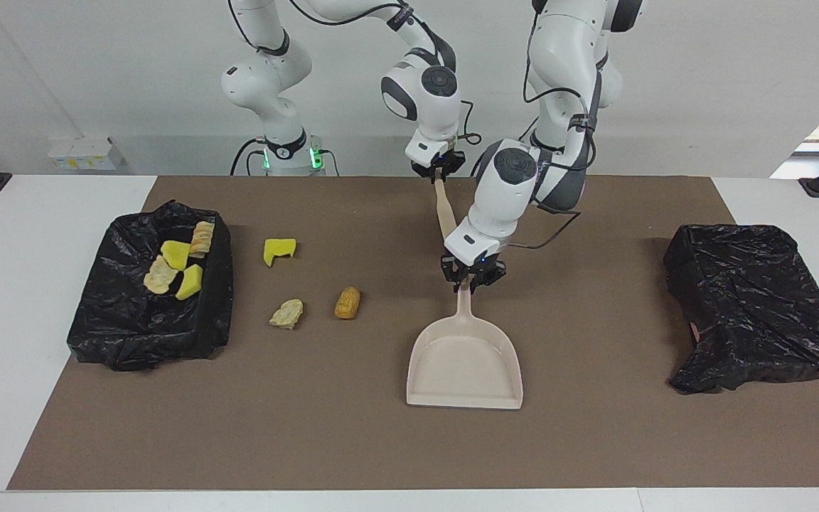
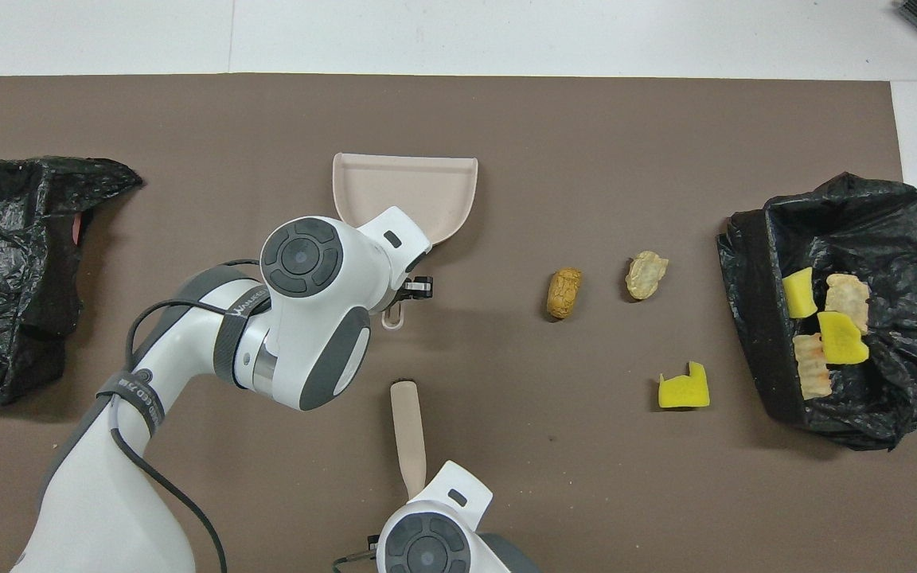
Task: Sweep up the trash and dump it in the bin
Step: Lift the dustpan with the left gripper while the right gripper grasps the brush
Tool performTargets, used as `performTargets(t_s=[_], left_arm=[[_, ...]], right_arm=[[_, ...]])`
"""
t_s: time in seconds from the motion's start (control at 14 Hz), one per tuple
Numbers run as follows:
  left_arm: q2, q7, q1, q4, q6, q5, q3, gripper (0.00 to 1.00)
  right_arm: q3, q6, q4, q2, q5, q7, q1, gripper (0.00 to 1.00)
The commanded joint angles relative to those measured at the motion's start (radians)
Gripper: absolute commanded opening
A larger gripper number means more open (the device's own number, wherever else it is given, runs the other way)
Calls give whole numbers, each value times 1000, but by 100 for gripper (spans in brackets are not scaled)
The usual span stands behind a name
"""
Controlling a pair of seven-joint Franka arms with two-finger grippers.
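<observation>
Facing view, left to right: four trash lumps lie in the bin (image 1: 150, 299) at left, three loose trash pieces (image 1: 347, 302) lie centre-left on the worktop. At centre the right tool (image 1: 439, 168) clamps the brush (image 1: 445, 210) handle, the left tool (image 1: 473, 275) clamps the dustpan (image 1: 465, 363) handle; the loose pieces lie leftward of both, the pan's long axis running top to bottom.

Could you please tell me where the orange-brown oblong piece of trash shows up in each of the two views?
Facing view: the orange-brown piece lies on the mat, left of centre.
Overhead view: it lies right of centre.
Shared landmark: the pale beige chunk beside it, toward the right arm's end of the table.
</observation>
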Motion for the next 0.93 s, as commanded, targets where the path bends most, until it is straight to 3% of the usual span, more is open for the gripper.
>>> performTargets(t_s=[0.0,0.29,0.43,0.57,0.86], left_arm=[[1,-6,19,37,-42,60,9,0],[-55,121,62,56,-130,121,10,0],[-97,215,79,51,-195,124,10,0],[-130,438,103,47,-252,123,10,0],[-198,610,143,47,-342,123,10,0]], right_arm=[[0,-143,-19,-154,2,-56,-123,0],[0,-250,-53,-281,-66,-39,-279,0],[0,-339,-55,-301,-116,-48,-396,0],[1,-407,-55,-309,-255,-42,-450,0],[5,-418,-91,-301,-264,-48,-660,0]])
